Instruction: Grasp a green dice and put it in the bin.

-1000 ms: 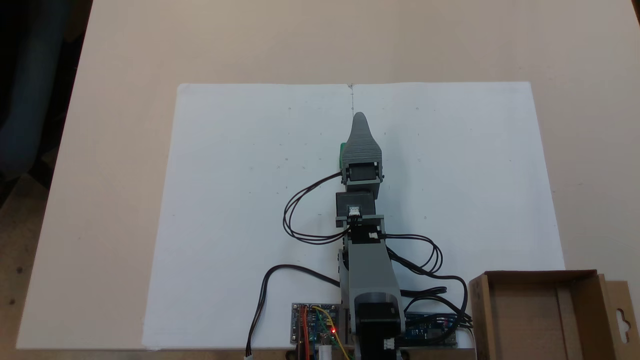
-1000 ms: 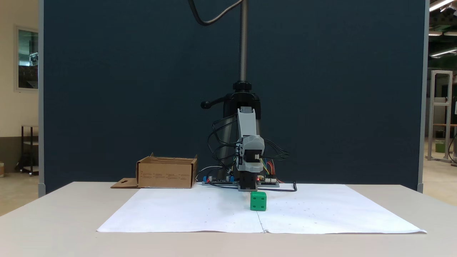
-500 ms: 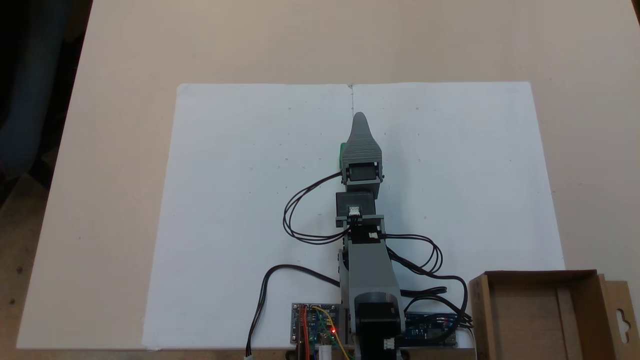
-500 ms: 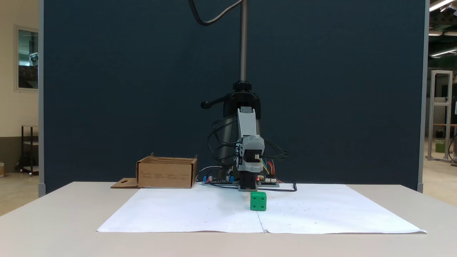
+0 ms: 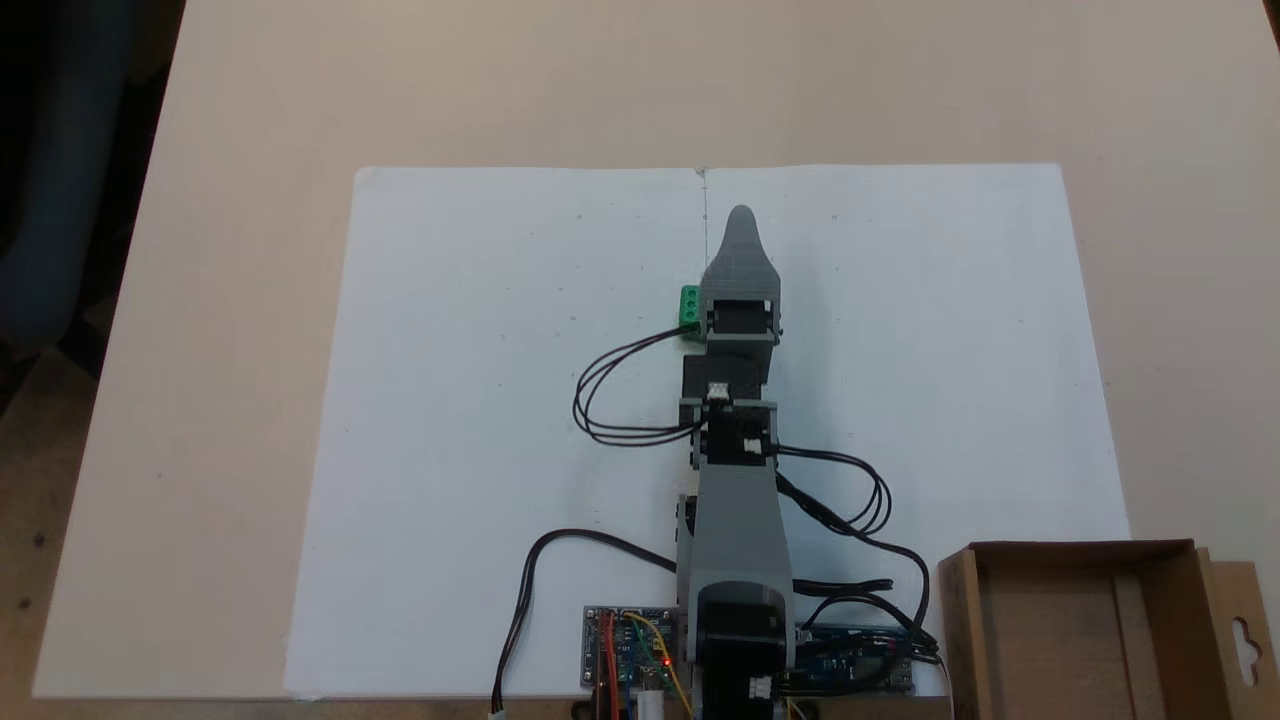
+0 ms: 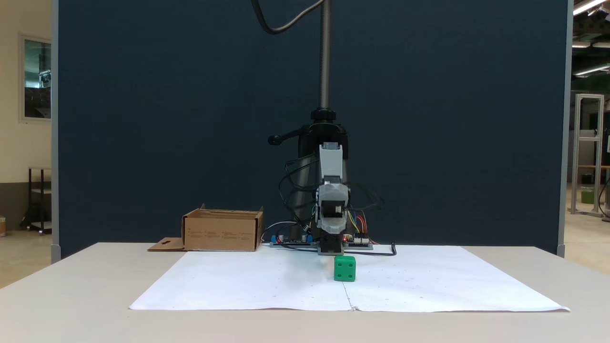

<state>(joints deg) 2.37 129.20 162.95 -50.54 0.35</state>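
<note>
The green dice [image 5: 689, 307] rests on the white paper near the middle, its right part hidden under the grey gripper [image 5: 742, 218] in a fixed view from above. From the front, the dice [image 6: 344, 268] stands alone on the sheet, with the gripper [image 6: 332, 204] held above and behind it, blurred. The jaws lie one over the other, so their gap is hidden. The brown cardboard bin [image 5: 1080, 548] sits at the lower right beside the arm's base, its hang-hole flap [image 5: 1243, 638] folded outward. From the front, the bin [image 6: 221, 232] is at the left.
A large white paper sheet [image 5: 480, 400] covers the tan table [image 5: 620, 80]. Circuit boards [image 5: 628, 650] and looping black cables [image 5: 610, 400] lie around the arm's base. A camera-stand pole [image 6: 325, 52] rises behind the arm before a dark partition.
Seen from above, the gripper has swung slightly right and reached farther forward, uncovering more of the dice. The dice and bin have not moved.
</note>
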